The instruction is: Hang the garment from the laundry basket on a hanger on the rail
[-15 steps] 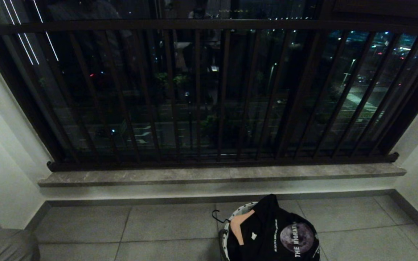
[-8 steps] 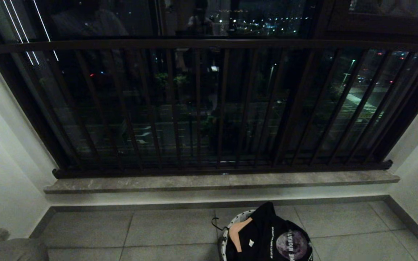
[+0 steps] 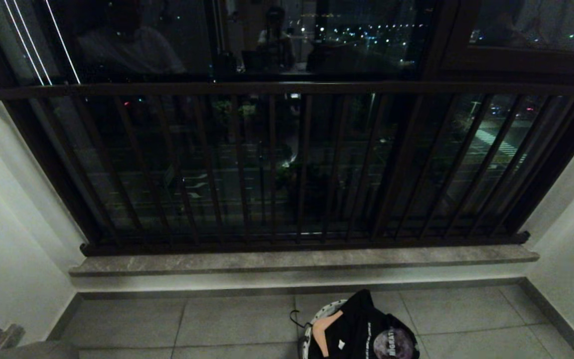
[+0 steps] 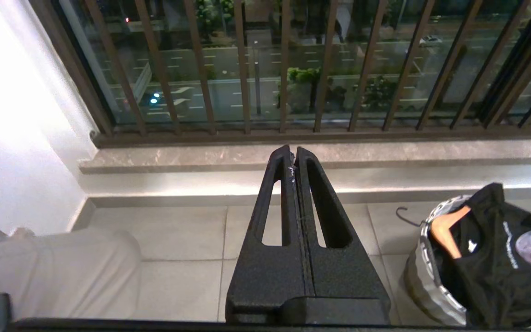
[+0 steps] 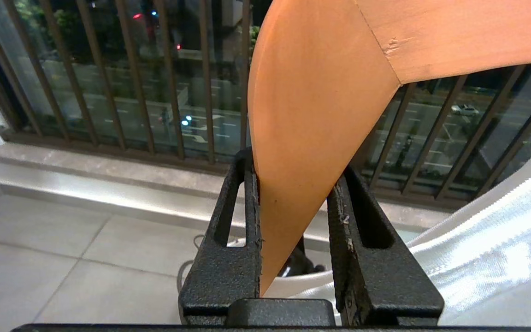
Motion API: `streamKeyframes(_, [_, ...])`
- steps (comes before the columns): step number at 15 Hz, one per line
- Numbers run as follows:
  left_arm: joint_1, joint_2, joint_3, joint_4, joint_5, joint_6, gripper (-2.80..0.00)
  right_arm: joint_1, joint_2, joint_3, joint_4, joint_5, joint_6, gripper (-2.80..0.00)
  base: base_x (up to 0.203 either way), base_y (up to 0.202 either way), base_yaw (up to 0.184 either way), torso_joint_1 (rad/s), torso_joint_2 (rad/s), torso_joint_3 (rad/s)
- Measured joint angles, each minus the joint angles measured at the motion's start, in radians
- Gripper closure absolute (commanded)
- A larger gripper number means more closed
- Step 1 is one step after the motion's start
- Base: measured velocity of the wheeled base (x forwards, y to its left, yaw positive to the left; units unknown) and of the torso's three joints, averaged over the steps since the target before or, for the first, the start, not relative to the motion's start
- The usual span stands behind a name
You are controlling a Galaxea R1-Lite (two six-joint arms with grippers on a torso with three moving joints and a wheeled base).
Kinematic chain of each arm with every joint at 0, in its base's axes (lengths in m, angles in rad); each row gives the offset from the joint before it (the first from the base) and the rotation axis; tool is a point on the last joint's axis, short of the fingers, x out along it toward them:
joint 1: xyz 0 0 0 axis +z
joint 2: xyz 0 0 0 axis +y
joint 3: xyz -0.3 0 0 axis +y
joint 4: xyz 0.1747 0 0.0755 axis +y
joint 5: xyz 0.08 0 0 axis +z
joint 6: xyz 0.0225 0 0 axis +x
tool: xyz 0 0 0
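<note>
In the left wrist view the left gripper (image 4: 295, 154) sits in the middle of the frame, clenched with its two black fingers (image 4: 278, 184) pressed flat together and nothing between them. It points toward the stone ledge (image 4: 201, 159) under the dark barred railing (image 4: 247, 69). At the lower left of that frame lies a pale grey cloth-covered shape (image 4: 53, 272) on the tiled floor (image 4: 178, 230). At the lower right stands the laundry basket (image 4: 420, 281), its speckled white rim showing, with a black garment (image 4: 500, 267) bearing a round moon print heaped over it and a wooden hanger (image 4: 447, 230) with a thin dark hook sticking out of the neck.

In the head view neither arm appears. The railing's top bar (image 3: 287, 89) runs across the upper part of the frame, the ledge (image 3: 302, 260) crosses below it, and the basket (image 3: 317, 319) sits at the bottom edge just right of centre, the black garment (image 3: 366, 331) draped over it.

In the right wrist view the right gripper (image 5: 293, 184) is at lower centre, partly open and grasping a second wooden hanger (image 5: 311, 115): the hanger's orange arm is pinched between the two fingers (image 5: 242, 221) and rises to the top of the frame. A white ribbed garment (image 5: 491, 258) fills the lower right, draped beside the gripper
</note>
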Motion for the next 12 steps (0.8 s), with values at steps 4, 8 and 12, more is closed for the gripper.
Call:
streamKeyframes(4, [0.000, 0.000, 0.000, 0.000, 0.000, 0.000, 0.00, 0.000, 0.000, 0.000, 0.000, 0.002, 0.000, 0.00, 0.000, 0.000, 0.000, 0.194, -0.43, -0.240])
streamKeyframes(8, [0.000, 0.000, 0.000, 0.000, 0.000, 0.000, 0.00, 0.000, 0.000, 0.000, -0.001, 0.001, 0.000, 0.00, 0.000, 0.000, 0.000, 0.144, -0.32, -0.173])
streamKeyframes(12, [0.000, 0.000, 0.000, 0.001, 0.000, 0.000, 0.00, 0.000, 0.000, 0.012, 0.000, 0.011, 0.003, 0.00, 0.000, 0.000, 0.000, 0.004, -0.01, -0.004])
